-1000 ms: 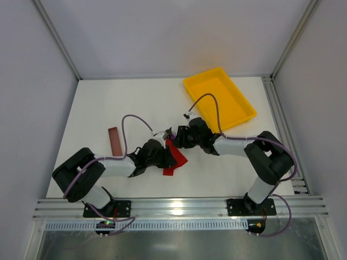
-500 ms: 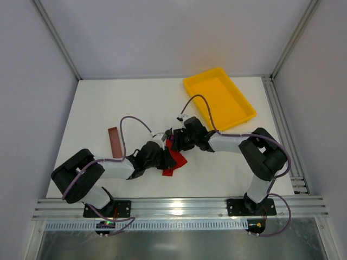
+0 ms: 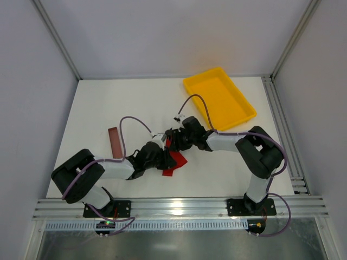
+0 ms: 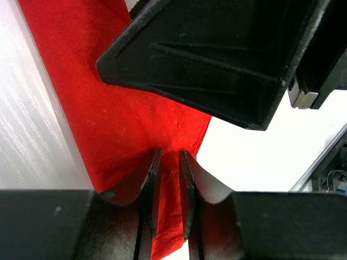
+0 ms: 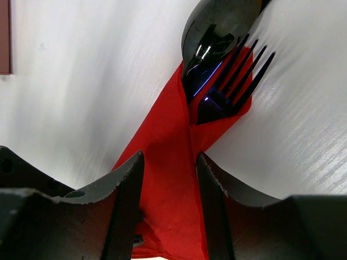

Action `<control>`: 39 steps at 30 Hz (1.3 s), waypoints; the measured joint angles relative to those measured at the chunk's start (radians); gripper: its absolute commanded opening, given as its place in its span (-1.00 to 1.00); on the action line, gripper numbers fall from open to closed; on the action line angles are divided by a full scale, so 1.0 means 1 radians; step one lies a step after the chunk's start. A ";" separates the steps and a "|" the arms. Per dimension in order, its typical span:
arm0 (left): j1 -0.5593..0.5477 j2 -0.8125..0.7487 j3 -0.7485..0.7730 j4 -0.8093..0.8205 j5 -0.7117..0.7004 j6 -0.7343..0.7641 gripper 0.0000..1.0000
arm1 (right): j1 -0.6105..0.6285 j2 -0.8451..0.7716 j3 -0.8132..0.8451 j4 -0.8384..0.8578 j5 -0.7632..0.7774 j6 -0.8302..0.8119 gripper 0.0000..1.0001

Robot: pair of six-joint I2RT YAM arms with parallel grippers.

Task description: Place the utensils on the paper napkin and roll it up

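Observation:
The paper napkin (image 3: 176,162) is bright red and wrapped into a long roll around the utensils. In the right wrist view a black spoon (image 5: 217,27) and a dark fork (image 5: 230,81) with a blue-purple sheen poke out of the roll's far end (image 5: 168,162). My right gripper (image 3: 172,140) (image 5: 168,168) straddles the roll, and both pads are closing in on its sides. My left gripper (image 3: 164,154) (image 4: 169,162) pinches a fold of the red paper (image 4: 108,108) between nearly closed jaws. The right gripper's black body (image 4: 217,59) hangs just beyond it.
A yellow tray (image 3: 219,100) sits at the back right. A small brownish-red block (image 3: 114,141) lies to the left of the arms and shows at the left edge of the right wrist view (image 5: 4,38). Both arms meet over the table's middle.
My right gripper has come down a little, toward the left gripper. The left gripper and the napkin have stayed almost in place.

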 measured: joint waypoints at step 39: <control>0.130 -0.191 0.222 -0.546 -0.113 0.048 0.15 | -0.001 -0.011 -0.240 0.450 -0.052 0.082 -0.92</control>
